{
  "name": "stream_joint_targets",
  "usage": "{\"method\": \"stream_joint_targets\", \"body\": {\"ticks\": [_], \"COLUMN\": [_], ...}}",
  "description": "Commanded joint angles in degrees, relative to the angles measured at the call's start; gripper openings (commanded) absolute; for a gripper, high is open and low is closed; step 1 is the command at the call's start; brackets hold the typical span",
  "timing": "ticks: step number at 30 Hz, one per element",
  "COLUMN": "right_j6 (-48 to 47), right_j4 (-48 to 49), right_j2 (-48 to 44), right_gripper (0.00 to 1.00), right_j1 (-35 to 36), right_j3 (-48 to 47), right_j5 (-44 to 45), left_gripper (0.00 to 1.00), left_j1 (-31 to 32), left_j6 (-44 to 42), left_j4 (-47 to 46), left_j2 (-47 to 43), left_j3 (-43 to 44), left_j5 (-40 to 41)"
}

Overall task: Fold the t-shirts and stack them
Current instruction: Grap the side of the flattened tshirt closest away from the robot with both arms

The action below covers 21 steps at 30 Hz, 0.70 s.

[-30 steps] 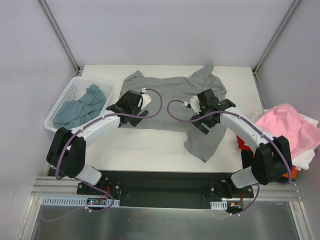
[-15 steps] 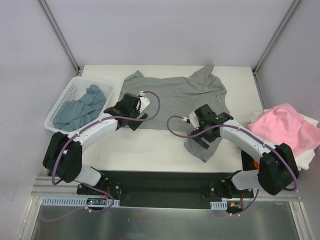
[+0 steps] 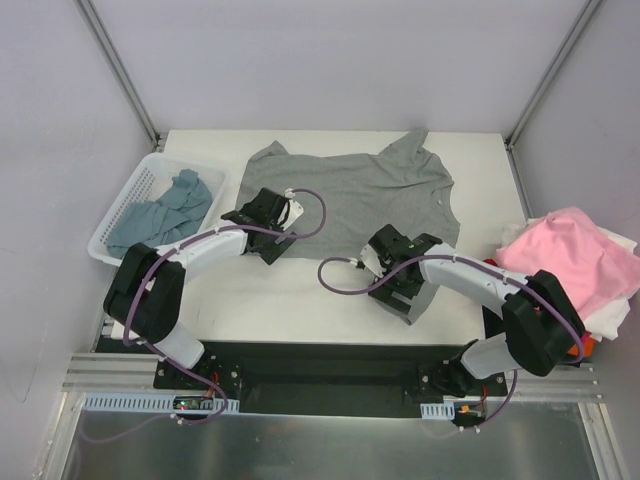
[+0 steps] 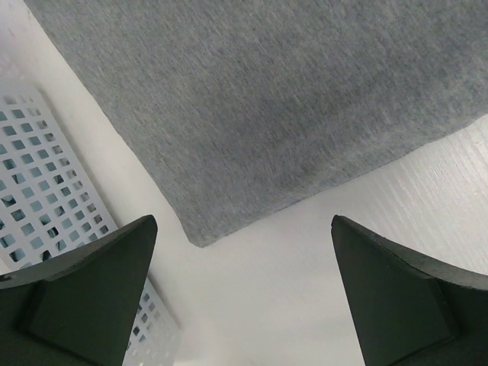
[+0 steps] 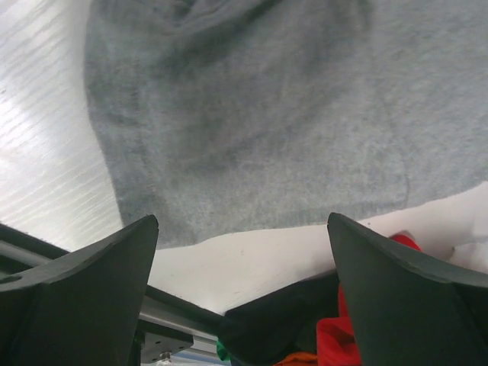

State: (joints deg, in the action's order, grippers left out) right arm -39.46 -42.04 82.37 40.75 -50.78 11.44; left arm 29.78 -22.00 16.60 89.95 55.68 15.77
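Both grippers hang over the table (image 3: 300,300) in the top view: we see the left gripper (image 3: 264,222) at the grey tee's (image 3: 350,190) near left corner, the right gripper (image 3: 398,272) over its near right flap. A teal tee (image 3: 150,222) lies in the basket (image 3: 122,200), a pink tee (image 3: 575,255) at the far right. From the left wrist, the jaws stand wide apart, empty, above that corner. From the right wrist, they gape likewise above the tee's edge.

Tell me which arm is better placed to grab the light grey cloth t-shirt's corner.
Left, likely: the open left gripper brackets a flat corner of the light grey cloth t-shirt on the white table. The open right gripper faces a rounded, rumpled flap.
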Motion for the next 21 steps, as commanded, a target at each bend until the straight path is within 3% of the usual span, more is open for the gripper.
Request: {"method": "stream_joint_targets", "body": {"ticks": [1,21], "right_j6": [-1.75,-5.09], "right_j4": [-2.61,-2.17], "right_j2": [0.16,-0.89], "right_gripper": [0.98,0.90], "right_j1": [1.96,6.09], "right_j3": [1.82,4.90], "right_j5": [-4.32,-9.16], "left_gripper": [0.99,0.99], "left_j1": [0.10,0.10], "left_j6": [-1.03,-2.00], "left_j4": [-0.16,0.01], "left_j2": [1.19,2.68], "left_j3": [3.55,3.73], "left_j5": [2.60,5.06]}}
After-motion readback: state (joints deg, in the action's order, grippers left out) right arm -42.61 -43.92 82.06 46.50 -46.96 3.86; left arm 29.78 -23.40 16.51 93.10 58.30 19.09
